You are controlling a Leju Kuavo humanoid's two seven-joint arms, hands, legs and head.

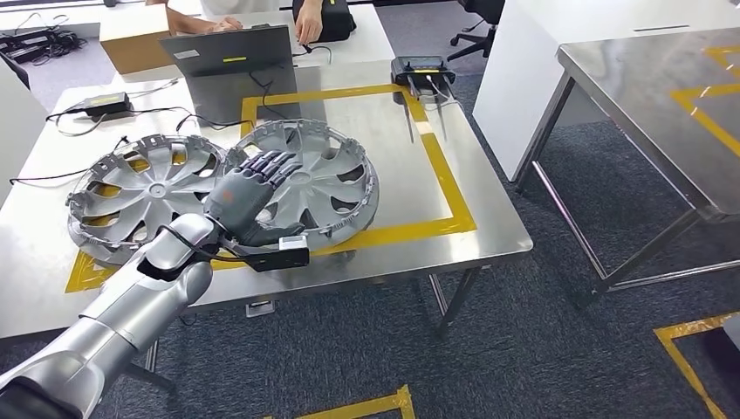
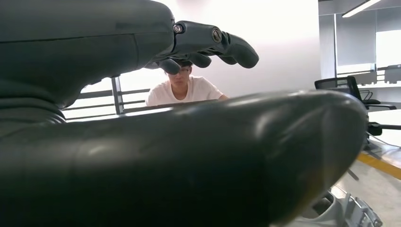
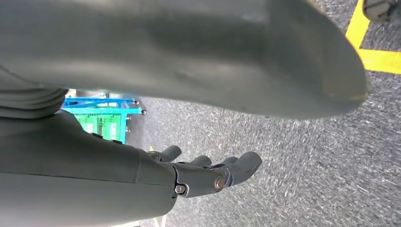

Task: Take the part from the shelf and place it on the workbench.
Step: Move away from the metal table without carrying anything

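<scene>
Silver plastic wheel cover (image 1: 327,179): lying flat on the steel counter (image 1: 489,236) inside the yellow tape, overlapping a second cover (image 1: 140,192) at left. Left hand (image 1: 247,196) hovering directly above it, fingers (image 1: 272,162) apart, gripping nothing (release apparently done). Right hand (image 3: 208,172) hanging over carpet, fingers loosely apart.

Head view: high on the robot, facing forward and down over the workbench (image 1: 489,236). Left wrist view: close behind the left hand (image 2: 142,142), facing level across that workbench, a scene shared with the head view. Right wrist view: close behind the right hand (image 3: 189,175), facing carpet (image 3: 307,165).
</scene>
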